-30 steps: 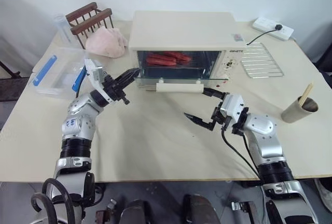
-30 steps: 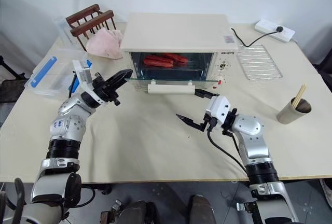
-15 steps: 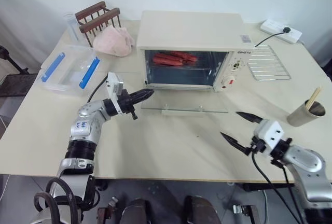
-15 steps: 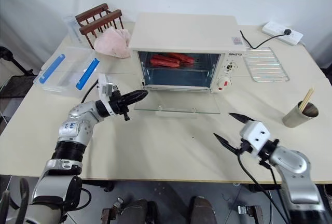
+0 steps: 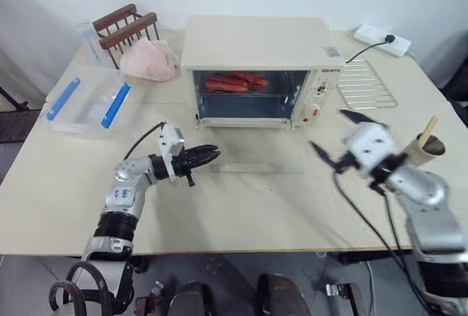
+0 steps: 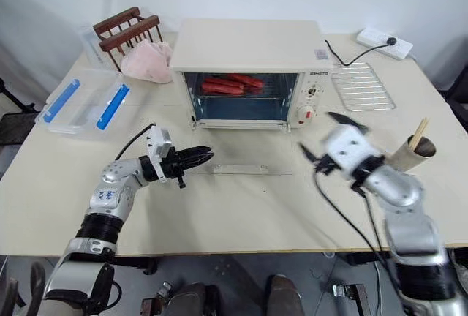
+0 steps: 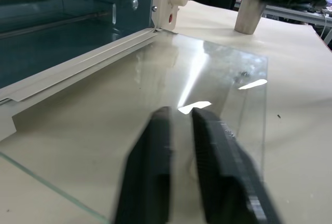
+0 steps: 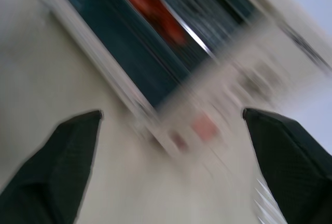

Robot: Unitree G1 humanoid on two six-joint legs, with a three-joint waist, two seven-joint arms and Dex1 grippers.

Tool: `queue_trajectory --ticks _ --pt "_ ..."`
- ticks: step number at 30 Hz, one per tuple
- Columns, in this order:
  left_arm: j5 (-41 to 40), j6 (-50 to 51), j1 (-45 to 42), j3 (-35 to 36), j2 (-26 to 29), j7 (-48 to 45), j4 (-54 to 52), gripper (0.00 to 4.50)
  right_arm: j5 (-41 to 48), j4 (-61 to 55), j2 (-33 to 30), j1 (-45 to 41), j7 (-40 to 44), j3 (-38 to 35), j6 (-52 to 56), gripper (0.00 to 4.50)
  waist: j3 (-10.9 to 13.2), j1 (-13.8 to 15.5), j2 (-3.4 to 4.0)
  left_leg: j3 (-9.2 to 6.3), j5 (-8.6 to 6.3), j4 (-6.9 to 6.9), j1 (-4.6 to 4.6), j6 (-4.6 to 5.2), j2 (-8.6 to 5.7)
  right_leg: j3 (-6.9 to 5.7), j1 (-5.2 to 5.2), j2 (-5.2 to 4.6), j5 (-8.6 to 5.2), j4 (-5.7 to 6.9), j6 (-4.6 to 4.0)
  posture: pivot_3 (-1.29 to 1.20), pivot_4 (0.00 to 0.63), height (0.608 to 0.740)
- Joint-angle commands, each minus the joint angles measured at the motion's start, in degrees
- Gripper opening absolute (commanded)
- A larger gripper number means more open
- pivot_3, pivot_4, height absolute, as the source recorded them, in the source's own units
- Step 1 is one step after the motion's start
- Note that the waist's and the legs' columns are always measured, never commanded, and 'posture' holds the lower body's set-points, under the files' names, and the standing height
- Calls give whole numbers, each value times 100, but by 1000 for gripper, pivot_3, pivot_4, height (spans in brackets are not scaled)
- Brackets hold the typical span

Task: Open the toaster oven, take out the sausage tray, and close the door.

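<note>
Now the toaster oven (image 5: 256, 67) sits mid-table, front open toward the near edge. Its door (image 5: 252, 151) lies flat on the tabletop, long side running left to right. Sausage tray (image 5: 234, 82) inside, upper shelf, sausages lying crosswise. Left gripper (image 5: 212, 155) at the door's left edge, fingers slightly parted. Right gripper (image 5: 340, 132) spread wide, just right of the door, holding nothing.

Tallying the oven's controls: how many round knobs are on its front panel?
2: both on the cream-white boxy toaster oven's right panel, upper knob, lower red-dotted knob directly below.
</note>
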Motion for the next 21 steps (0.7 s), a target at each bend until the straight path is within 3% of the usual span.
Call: queue_trajectory --ticks 1,9,15,20,21 --pt "-325 -314 236 411 42 96 -635 2107 -734 700 482 -921 -247 801 -178 4500 0 -27 0 -2 4 3 -9 2 -1 0 -14 -2 0 14 0 0 150 740" --pt "-742 37 1051 995 200 621 -1671 4461 -2176 2781 1131 -2226 -1674 1522 -883 4500 0 59 0 -7 2 4 -25 8 -21 -11 -39 -34 1 54 2 0 150 740" --pt "-819 257 1760 1170 236 1007 -2372 4461 -2881 4416 1510 -3249 -2748 1794 -1065 4500 0 -45 1 -8 4 2 -25 7 -16 -15 -42 -31 1 62 2 0 150 740" --pt "-833 305 2019 1158 210 1141 -2618 4461 -3110 5339 1722 -3710 -2962 1979 -1082 4500 0 -93 1 -9 5 -3 -24 5 -12 -15 -45 -28 1 67 2 0 150 740" --pt "-839 311 2053 1153 203 1157 -2656 4491 -3151 5501 1751 -3774 -3010 2005 -1073 4322 0 -91 1 -9 5 -4 -24 5 -12 -15 -45 -28 1 66 1 0 150 740"
